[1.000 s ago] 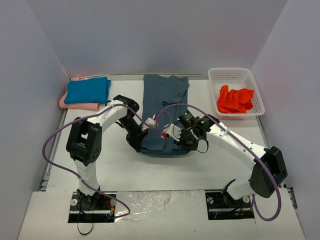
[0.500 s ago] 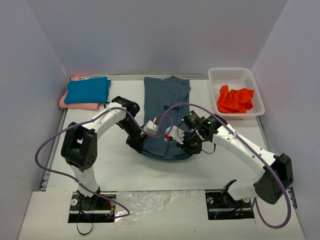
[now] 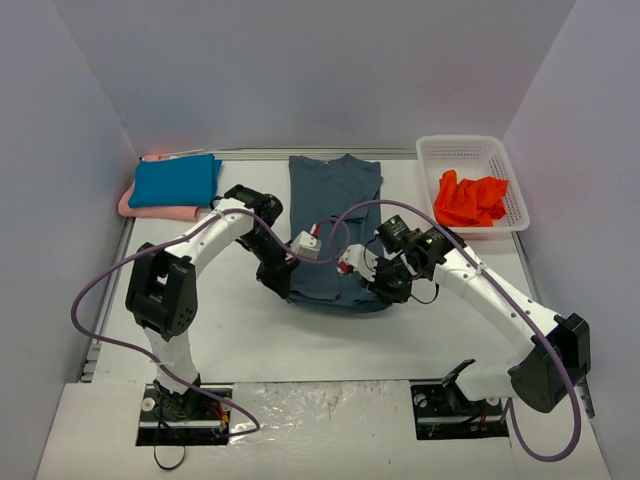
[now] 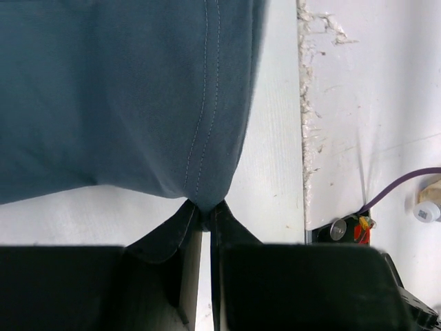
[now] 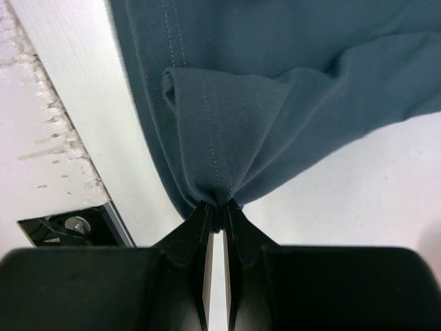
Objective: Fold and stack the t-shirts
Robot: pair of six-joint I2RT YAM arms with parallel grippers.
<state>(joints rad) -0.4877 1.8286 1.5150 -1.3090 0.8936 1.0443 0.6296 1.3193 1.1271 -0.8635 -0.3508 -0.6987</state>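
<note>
Top external: white table (image 3: 300,340), grey walls (image 3: 320,70).

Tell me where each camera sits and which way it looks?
Top: above and behind the arms, looking down at the table; both arms show.
Left wrist: on the left arm, looking along the left gripper at the grey shirt it pinches.
Right wrist: same, right gripper.
All share the grey shirt.

Flat shirt (image 3: 335,185) at table (image 3: 430,330) centre, lying toward 12. At 10, top shirt (image 3: 175,182) on bottom shirt (image 3: 160,212). At 2, basket (image 3: 470,142), loose shirt (image 3: 470,202) in it, well apart from both.
</note>
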